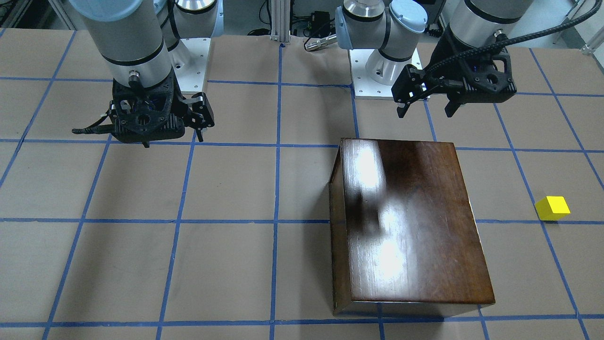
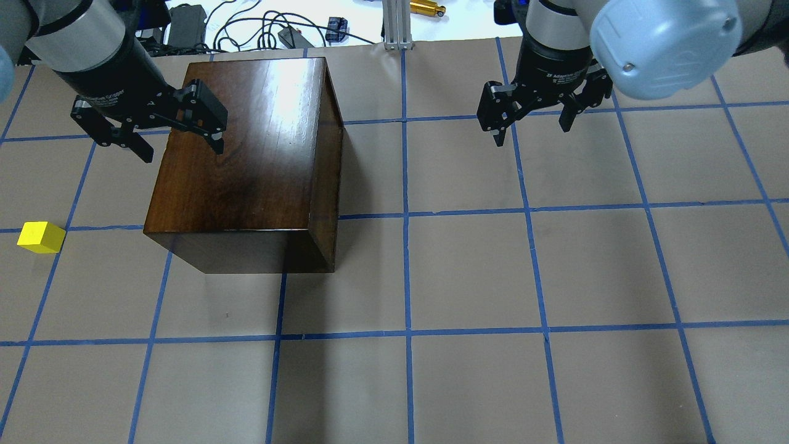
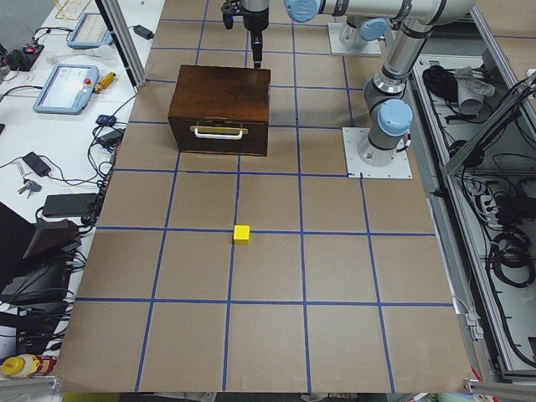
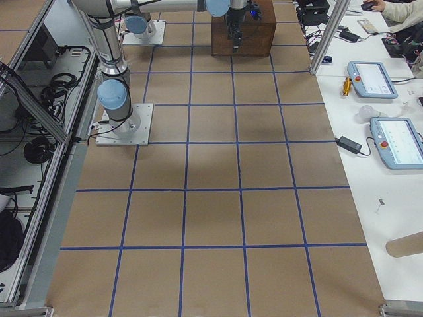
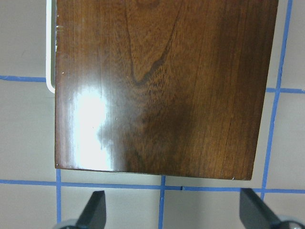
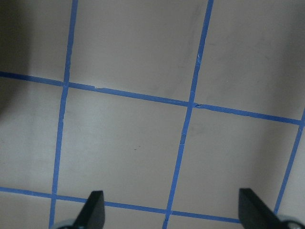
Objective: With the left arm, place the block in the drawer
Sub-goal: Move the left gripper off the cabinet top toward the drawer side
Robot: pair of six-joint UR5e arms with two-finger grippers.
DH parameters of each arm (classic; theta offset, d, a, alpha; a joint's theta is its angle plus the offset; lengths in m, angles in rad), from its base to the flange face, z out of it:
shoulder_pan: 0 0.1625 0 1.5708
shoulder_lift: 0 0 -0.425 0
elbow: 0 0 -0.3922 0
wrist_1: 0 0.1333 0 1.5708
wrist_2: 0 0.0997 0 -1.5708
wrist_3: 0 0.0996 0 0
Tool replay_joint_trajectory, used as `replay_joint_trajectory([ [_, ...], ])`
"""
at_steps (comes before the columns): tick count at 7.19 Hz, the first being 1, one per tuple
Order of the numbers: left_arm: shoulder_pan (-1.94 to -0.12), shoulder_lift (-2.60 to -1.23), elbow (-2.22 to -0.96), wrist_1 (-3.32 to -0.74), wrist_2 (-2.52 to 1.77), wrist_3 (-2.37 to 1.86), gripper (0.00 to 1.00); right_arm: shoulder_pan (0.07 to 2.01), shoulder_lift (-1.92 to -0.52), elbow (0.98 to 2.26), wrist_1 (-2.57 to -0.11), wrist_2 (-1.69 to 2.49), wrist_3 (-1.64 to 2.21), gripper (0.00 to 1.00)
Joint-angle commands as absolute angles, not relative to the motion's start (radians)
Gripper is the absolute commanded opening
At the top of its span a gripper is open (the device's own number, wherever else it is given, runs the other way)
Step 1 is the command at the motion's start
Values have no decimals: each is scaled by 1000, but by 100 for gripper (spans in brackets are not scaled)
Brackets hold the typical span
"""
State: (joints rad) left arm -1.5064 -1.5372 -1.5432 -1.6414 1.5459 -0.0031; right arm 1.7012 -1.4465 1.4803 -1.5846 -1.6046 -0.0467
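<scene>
We judge the drawer (image 3: 219, 138) must be opened first: its dark front sits flush in the box (image 2: 246, 154). The left fingers (image 2: 206, 117), spread wide and holding nothing, hang above the box, whose glossy top stretches ahead of them. We would lower them past its left-hand face, close them on the pale bar handle (image 3: 218, 131), and pull straight outward, slowly, so the box does not slide. The right fingers (image 2: 495, 114), also wide and empty, hover over the brown surface (image 2: 468, 265), well off to the right. The block (image 2: 40, 237), a small, bright yellow, plain-faced cube, rests flat on the surface, well apart from the left fingers, out to their left beyond the handle side.
</scene>
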Motion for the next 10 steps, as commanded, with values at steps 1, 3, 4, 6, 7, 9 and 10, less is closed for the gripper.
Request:
replay_joint_trajectory([
  [1, -1506, -1537, -1543, -1641, 1545, -3, 100, 1701, -1447, 1480, -1585, -1605, -46, 100],
  [3, -1506, -1537, -1543, -1640, 1546, -3, 100, 1701, -1447, 1480, -1585, -1605, -48, 100],
  [4, -1506, -1537, -1542, -1641, 1549, -3, 100, 1701, -1447, 1480, -1585, -1605, -48, 100],
  [6, -1506, -1537, -1543, -1640, 1581, 15, 100, 1701, -1447, 1480, -1585, -1605, -48, 100],
  [7, -1508, -1537, -1543, -1638, 1580, 15, 100, 1701, -1447, 1480, -1585, -1605, -48, 100],
  [9, -1505, -1540, -1543, -1637, 1580, 15, 100, 1701, -1447, 1480, -1585, -1605, -46, 100],
  [10, -1503, -1543, -1545, -1638, 1580, 15, 100, 1701, -1447, 1480, -1585, -1605, -46, 100],
])
